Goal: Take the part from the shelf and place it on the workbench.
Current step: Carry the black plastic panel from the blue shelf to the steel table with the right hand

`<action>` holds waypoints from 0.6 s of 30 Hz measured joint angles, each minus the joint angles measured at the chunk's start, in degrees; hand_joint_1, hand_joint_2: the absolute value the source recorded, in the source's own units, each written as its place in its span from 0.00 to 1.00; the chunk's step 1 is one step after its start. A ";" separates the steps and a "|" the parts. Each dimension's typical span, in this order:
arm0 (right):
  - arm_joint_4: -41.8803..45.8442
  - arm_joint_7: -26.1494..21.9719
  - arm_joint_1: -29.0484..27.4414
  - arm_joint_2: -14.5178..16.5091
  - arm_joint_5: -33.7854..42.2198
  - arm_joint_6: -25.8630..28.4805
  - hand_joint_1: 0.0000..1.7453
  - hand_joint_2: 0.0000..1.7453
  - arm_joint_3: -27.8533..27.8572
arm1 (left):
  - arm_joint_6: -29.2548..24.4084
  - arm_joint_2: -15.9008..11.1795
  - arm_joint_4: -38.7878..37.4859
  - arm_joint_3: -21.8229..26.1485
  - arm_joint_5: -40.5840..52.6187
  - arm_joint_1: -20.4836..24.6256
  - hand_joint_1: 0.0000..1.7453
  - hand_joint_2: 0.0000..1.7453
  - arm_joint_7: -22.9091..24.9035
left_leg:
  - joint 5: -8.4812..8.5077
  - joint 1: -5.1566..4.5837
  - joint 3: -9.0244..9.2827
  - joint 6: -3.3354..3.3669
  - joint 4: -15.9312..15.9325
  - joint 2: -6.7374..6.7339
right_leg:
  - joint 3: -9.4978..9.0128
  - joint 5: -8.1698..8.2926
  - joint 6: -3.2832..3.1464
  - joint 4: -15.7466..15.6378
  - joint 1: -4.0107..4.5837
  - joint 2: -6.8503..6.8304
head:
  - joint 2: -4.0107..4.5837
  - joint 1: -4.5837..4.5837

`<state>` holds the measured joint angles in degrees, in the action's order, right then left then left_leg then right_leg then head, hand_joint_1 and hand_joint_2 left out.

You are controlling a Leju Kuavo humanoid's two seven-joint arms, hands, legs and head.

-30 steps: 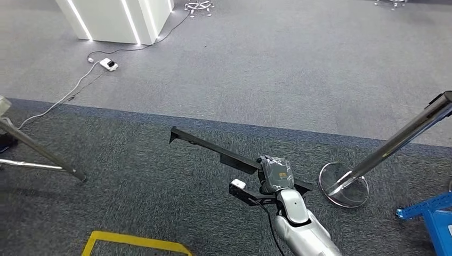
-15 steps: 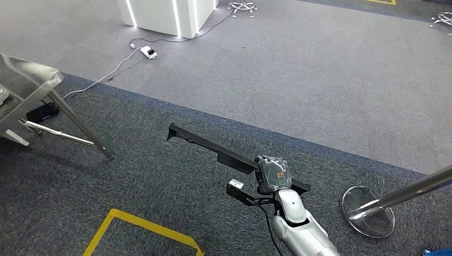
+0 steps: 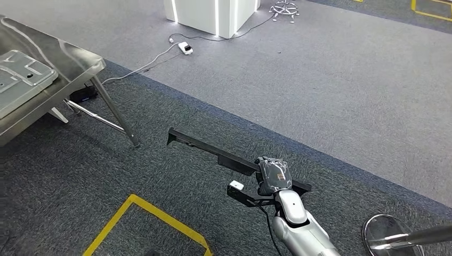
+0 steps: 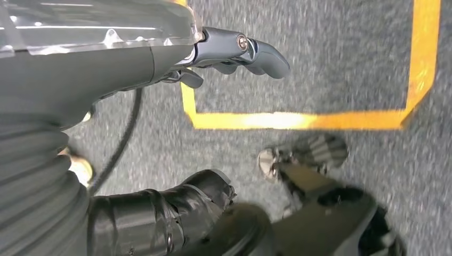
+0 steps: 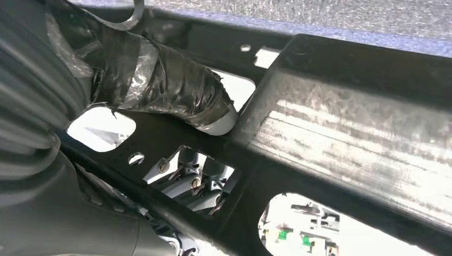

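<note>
The view has swung round to bring a steel workbench (image 3: pixel 80 66) in at the left, while the right hand (image 3: pixel 273 175) grips the long black part (image 3: pixel 213 151) above grey carpet; the left hand (image 4: pixel 234 50) hangs empty, fingers loosely apart.

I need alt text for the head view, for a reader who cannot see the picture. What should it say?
The robot's right hand grips a long black part and holds it out over dark grey carpet. A steel workbench with a grey metal panel on it stands at the far left, and yellow floor tape marks a corner near the robot.
</note>
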<state>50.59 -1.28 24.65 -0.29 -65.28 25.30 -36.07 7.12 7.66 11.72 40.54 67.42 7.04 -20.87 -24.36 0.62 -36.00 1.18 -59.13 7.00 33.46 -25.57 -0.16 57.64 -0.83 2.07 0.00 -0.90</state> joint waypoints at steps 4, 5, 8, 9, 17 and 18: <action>0.16 -0.40 -0.34 0.11 0.50 -0.02 1.00 1.00 -0.08 | -0.01 -0.14 0.00 -0.05 -0.02 0.31 0.00 1.00 -0.05 | -6.02 0.08 -5.97 -0.91 -12.24 -6.04 | -0.82 0.13 -0.74 -0.93 -0.16 -3.14 | 0.00 -0.26; 0.15 -0.46 -0.56 0.11 0.66 -0.02 1.00 1.00 -0.11 | -0.03 -0.14 0.00 -0.07 -0.03 0.35 0.00 1.00 -0.06 | -6.55 0.25 -7.20 -1.16 -14.52 -6.44 | -0.87 -0.04 -0.70 -0.84 -0.14 -3.99 | 0.00 -0.27; 0.17 -0.83 -1.08 0.12 0.98 0.02 1.00 1.00 -0.26 | -0.24 -0.26 0.00 -0.11 -0.11 0.23 0.00 1.00 -0.13 | -2.41 0.57 -4.29 -1.63 -8.73 -7.82 | -1.17 -0.77 -0.21 -0.37 -0.24 -6.15 | 0.00 -0.27; 0.23 -1.01 -1.17 0.12 1.11 0.04 1.00 1.00 -0.34 | -0.34 -0.32 0.00 -0.11 -0.16 0.29 0.00 1.00 -0.21 | -1.05 0.37 -2.23 -1.59 -4.94 -9.01 | -1.29 -1.08 0.12 -0.15 -0.15 -6.72 | 0.00 -0.28; 1.99 -1.95 -2.41 0.76 2.09 0.49 1.00 1.00 -1.28 | -0.97 -0.66 0.00 -0.11 -1.17 0.31 0.00 1.00 -0.90 | -0.04 0.06 0.63 1.62 0.50 -7.22 | -0.27 -5.41 2.44 4.92 -0.27 -5.55 | 0.00 -0.07; 2.11 -1.96 -2.58 0.75 2.16 0.63 1.00 1.00 -1.32 | -1.05 -0.67 0.00 -0.11 -1.20 0.36 0.00 1.00 -0.92 | -0.05 0.00 0.64 1.87 0.50 -6.61 | 1.50 -7.28 2.47 8.69 -0.33 -3.87 | 0.00 -0.05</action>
<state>52.71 -3.23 22.07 0.46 -63.12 25.93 -37.39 6.07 6.99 11.72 40.44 66.22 7.40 -21.80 -24.41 0.62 -35.36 3.05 -58.63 0.40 34.96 -32.85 2.31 66.33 -1.16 -1.80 0.00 -0.95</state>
